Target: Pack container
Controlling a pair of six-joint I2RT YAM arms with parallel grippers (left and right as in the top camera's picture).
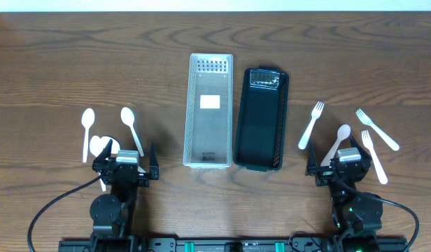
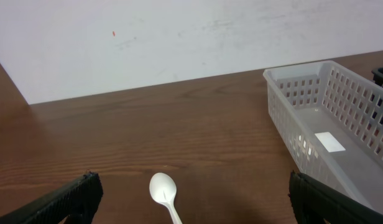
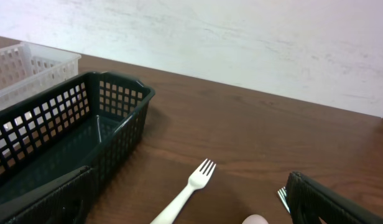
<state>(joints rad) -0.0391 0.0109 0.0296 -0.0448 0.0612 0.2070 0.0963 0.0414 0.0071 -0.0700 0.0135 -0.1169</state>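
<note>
Nothing is packed yet: left pincer (image 1: pixel 130 152) and right pincer (image 1: pixel 336 159) hang released, empty. Spoons (image 1: pixel 129 120) and forks (image 1: pixel 311 126) lie on the bench (image 1: pixel 61 70), flanking the clear basket (image 1: pixel 189 105) and black basket (image 1: pixel 282 119). Next, probably grasp a spoon.

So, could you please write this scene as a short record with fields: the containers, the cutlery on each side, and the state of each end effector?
containers: white basket and black basket, side by side, no cutlery inside
left of baskets: four white spoons, two partly under the left arm
right of baskets: three white forks and one spoon
left end effector: open, holding nothing
right end effector: open, holding nothing
surface: wooden table
</note>
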